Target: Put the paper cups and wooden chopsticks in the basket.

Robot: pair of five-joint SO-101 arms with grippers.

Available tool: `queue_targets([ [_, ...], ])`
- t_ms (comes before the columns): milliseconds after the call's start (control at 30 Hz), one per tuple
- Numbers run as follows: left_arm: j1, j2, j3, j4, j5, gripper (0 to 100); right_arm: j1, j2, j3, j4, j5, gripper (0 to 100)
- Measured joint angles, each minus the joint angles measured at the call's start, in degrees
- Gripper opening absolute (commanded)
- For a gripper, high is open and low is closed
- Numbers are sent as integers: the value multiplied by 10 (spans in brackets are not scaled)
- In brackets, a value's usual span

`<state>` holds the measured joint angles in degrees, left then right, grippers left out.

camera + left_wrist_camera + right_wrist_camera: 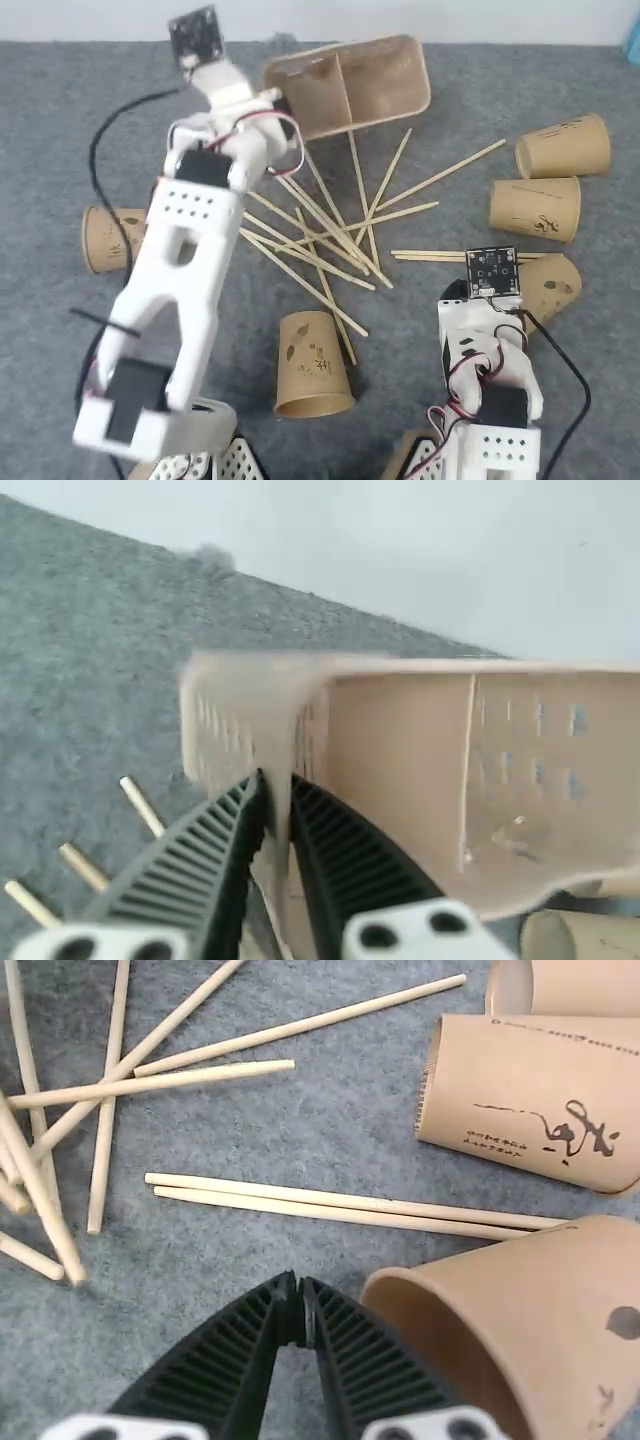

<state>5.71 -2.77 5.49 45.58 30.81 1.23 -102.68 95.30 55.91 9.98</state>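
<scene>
Left gripper (278,780) clamped on wall of tan perforated plastic basket (400,750), which lies tipped, probably for righting. Right gripper (299,1285) closed, empty, beside brown paper cup (500,1310). Pale wooden chopsticks (330,230) scattered on grey carpet (480,120).

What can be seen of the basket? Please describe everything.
The basket is tan, plastic-looking, oblong with rounded corners, and one inner wall divides it into two compartments. Small slots pierce its walls. It sits at the far side of the grey mat, seemingly tilted toward the chopsticks, some of whose ends reach its near edge. The left gripper is shut on its rim at one end.
</scene>
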Motion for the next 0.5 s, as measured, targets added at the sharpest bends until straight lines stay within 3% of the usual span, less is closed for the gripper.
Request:
queue_targets([
  [167,-27,91,-112,37,10,13,0,0,0,0,0,9],
  [500,-46,142,-309,66,109,13,0,0,0,0,0,9],
])
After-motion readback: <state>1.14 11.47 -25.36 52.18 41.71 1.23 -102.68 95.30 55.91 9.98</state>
